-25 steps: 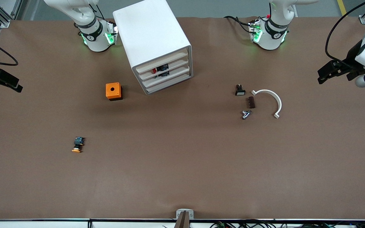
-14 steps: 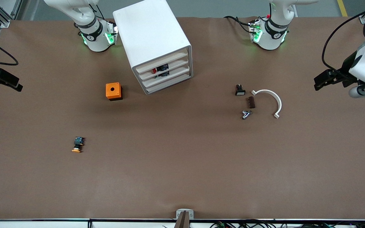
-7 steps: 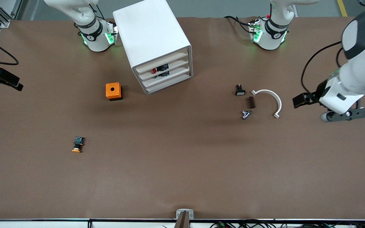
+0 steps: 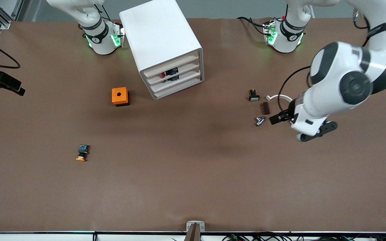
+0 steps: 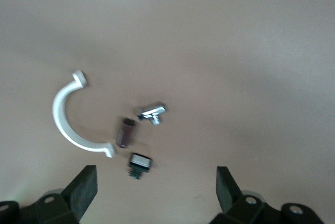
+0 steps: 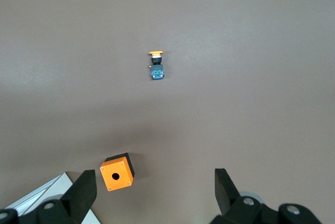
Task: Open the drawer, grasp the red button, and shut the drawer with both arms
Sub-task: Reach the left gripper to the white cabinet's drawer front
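The white cabinet (image 4: 161,36) stands near the robots' bases with all four drawers shut. The red-capped button (image 4: 164,75) shows through the slats, inside a middle drawer (image 4: 186,68). My left gripper (image 4: 277,118) is open and empty, up over the small loose parts toward the left arm's end of the table; in the left wrist view (image 5: 157,190) its fingers stand wide apart. My right gripper (image 4: 3,85) waits at the right arm's end of the table, open and empty, as the right wrist view (image 6: 154,195) shows.
An orange cube box (image 4: 120,96) with a round hole sits beside the cabinet. An orange-yellow-capped button (image 4: 82,153) lies nearer the camera. Under the left gripper lie a white arc (image 5: 65,119), a brown piece (image 5: 124,132), a metal piece (image 5: 152,113) and a small switch (image 5: 140,164).
My left arm has swung in from the table's end toward the middle and now hangs over the small loose parts. The right arm and the drawers have not moved.
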`<state>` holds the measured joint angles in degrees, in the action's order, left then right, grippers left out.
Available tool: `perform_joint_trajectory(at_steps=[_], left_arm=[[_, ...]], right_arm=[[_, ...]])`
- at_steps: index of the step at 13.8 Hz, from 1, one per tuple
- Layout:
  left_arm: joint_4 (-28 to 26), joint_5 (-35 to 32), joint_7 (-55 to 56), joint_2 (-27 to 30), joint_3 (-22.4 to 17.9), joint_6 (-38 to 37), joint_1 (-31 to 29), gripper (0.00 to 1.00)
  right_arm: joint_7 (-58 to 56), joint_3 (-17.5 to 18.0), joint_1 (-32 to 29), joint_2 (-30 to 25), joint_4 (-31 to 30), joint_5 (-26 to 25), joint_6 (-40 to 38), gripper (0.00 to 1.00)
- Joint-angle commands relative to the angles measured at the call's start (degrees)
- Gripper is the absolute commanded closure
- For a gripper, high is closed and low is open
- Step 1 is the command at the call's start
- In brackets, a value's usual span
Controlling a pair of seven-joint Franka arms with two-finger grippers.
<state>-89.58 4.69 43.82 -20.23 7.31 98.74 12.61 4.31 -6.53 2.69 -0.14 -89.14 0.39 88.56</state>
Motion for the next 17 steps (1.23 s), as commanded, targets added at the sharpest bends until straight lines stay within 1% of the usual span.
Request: perform_joint_trajectory(at_steps=[1, 2, 4, 8, 10, 13, 14, 16, 17], left_arm=[[5.46, 2.24, 10.37, -6.38, -0.19, -0.39, 3.55, 0.0], [6.69, 3.91, 15.72, -8.58, -0.19, -0.39, 4.95, 0.0], [6.96, 6.98, 22.77, -11.14, -0.19, -0.39, 7.24, 0.0], [6.96, 17.44, 37.79, -14.57, -0.19, -0.39, 9.09, 0.0], [7.23, 20.17, 41.95, -16.15, -0.11, -0.39, 9.54, 0.0], [7.05, 31.13, 47.75, -17.73, -0.19, -0.39, 9.54, 0.0], [6.7, 33.52, 50.12, -18.0, -0.19, -0.57, 9.8, 0.0], [6.79, 34.59, 56.26, -19.49, -0.19, -0.57, 12.34, 0.01], [6.79, 35.38, 58.47, -20.37, -0.19, -0.65, 12.52, 0.01]], right_arm=[[0.79, 0.46, -0.41, -1.27, -0.68, -0.75, -0.4, 0.0], [0.97, 0.46, -0.32, -1.27, -0.68, -0.75, -0.4, 0.0], [1.06, 0.46, -0.4, -1.18, -0.94, -0.75, -0.58, 0.0], [1.85, 0.38, -0.49, -1.18, -1.3, -0.66, -0.4, 0.0], [1.85, 0.38, -0.49, -1.18, -1.3, -0.66, -0.49, 0.0], [1.85, 0.38, -0.49, -1.18, -1.3, -0.66, -0.58, 0.0], [1.85, 0.29, -0.75, -1.18, -1.3, -0.66, -0.49, 0.0], [1.85, 0.38, -1.02, -1.18, -1.73, -0.22, -0.32, 0.0], [1.93, 0.29, -1.02, -1.18, -1.82, -0.22, -0.4, 0.0]])
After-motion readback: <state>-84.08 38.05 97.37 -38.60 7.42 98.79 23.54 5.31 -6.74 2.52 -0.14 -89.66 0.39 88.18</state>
